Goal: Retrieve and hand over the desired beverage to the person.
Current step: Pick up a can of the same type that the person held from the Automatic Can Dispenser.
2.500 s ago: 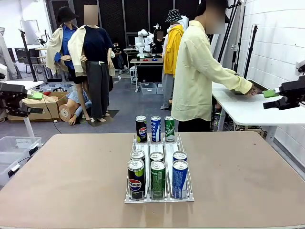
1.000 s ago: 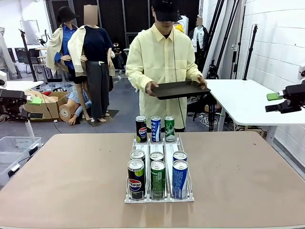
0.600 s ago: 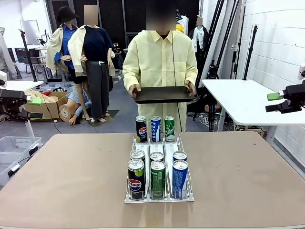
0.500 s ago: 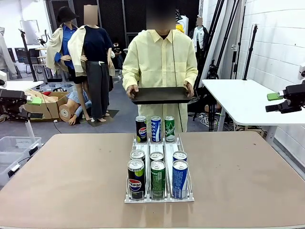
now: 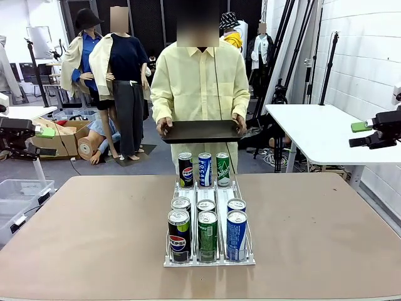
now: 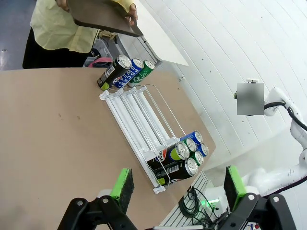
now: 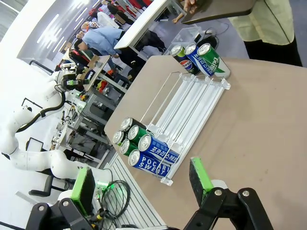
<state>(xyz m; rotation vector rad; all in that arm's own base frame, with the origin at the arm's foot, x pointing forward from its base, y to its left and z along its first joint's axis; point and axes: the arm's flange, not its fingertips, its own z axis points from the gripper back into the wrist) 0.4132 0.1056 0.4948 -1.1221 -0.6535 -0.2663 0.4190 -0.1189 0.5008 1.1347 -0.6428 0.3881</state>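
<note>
Person (image 5: 199, 88) stands at the far edge of the table (image 5: 94, 232), facing it. Both hands grip the ends of a dark tray (image 5: 202, 131), held level in front of the torso, above and beyond the far end of the rack (image 5: 212, 190). Cannot tell what lies on the tray's top.

The rack is clear plastic with three lanes running near to far, and sits mid-table. Far cans (image 5: 205, 168): three upright side by side, black Pepsi, blue, green. Near cans (image 5: 207, 234): six upright in two rows of three, the front row Pepsi, green, blue. The middle stretch of the lanes is bare.

Left gripper (image 5: 44, 142) hangs raised off the table's left side, well apart from the rack. Its fingers are spread wide, with nothing between the green pads (image 6: 122, 184).

Right gripper (image 5: 356, 134) hangs raised off the right side, also well apart from the rack. Its fingers are spread wide too and hold nothing.
</note>
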